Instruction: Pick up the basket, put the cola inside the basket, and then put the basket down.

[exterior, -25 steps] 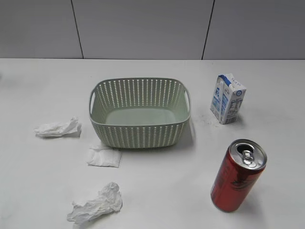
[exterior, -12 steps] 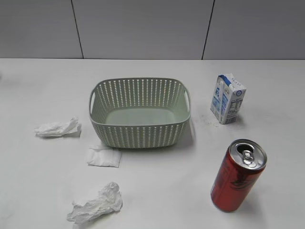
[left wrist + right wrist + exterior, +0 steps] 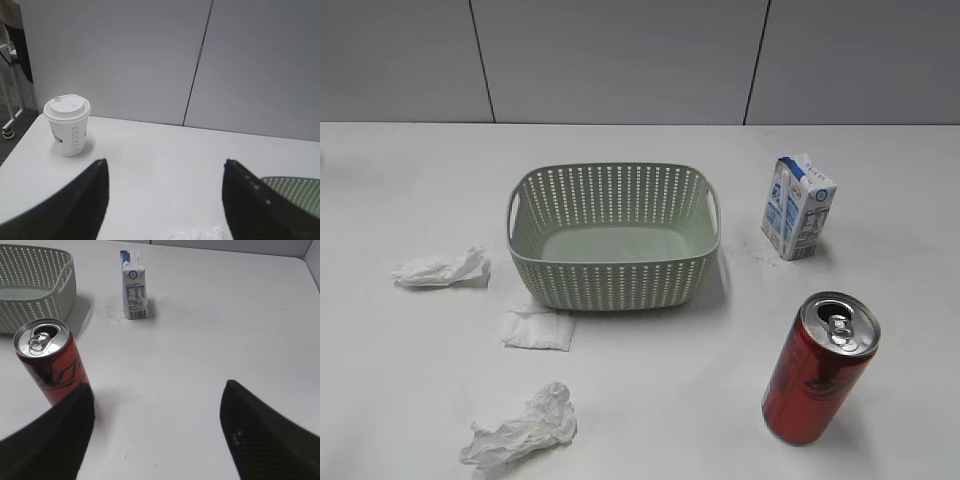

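The pale green perforated basket (image 3: 613, 233) stands empty on the white table at the middle; part of its rim shows in the left wrist view (image 3: 295, 187) and in the right wrist view (image 3: 35, 287). The red cola can (image 3: 819, 368) stands upright at the front right, also seen in the right wrist view (image 3: 50, 362). Neither gripper shows in the exterior view. My left gripper (image 3: 165, 162) is open and empty over bare table, left of the basket. My right gripper (image 3: 157, 387) is open and empty, its left finger just right of the can.
A blue-and-white milk carton (image 3: 797, 207) stands right of the basket. Crumpled tissues lie at the left (image 3: 442, 268), in front of the basket (image 3: 538, 328) and at the front left (image 3: 520, 427). A white lidded paper cup (image 3: 67, 125) stands at the far left.
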Controlling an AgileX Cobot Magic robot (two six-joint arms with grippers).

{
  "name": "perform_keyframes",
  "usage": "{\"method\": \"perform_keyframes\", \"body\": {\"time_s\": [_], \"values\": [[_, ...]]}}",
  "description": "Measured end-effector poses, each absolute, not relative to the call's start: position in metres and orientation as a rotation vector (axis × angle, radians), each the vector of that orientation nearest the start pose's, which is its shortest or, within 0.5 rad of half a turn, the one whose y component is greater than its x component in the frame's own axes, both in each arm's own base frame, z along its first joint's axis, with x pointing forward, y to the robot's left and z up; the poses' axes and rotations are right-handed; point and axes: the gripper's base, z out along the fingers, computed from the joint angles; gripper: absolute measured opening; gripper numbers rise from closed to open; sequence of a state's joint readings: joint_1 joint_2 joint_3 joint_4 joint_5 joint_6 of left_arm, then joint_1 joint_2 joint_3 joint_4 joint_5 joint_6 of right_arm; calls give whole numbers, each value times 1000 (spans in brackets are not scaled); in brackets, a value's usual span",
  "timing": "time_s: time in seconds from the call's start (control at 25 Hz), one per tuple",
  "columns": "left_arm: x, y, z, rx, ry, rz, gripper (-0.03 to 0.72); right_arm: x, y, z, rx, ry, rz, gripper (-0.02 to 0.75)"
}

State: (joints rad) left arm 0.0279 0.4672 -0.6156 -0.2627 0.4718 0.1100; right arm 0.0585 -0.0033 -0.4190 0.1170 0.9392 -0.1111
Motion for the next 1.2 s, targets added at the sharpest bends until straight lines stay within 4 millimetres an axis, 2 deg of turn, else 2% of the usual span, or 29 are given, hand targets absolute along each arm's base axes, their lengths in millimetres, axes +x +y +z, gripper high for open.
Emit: {"method": "perform_keyframes", "body": {"time_s": [0.44,0.64,0.92,1.12,1.2], "values": [[184,-6,392,-65,1912,-187,534,8,9,265,-161,1990,105,591],[232,-9,402,-73,2018,-246,534,8,9,265,-161,1990,105,591],[293,-23,388,-48,2285,-401,526,8,9,265,-161,1990,105,591],[328,-57,366,58,2479,-472,522,8,9,265,-161,1990,105,591],[339,-74,357,96,2539,-445,522,8,9,265,-161,1990,105,591]]}}
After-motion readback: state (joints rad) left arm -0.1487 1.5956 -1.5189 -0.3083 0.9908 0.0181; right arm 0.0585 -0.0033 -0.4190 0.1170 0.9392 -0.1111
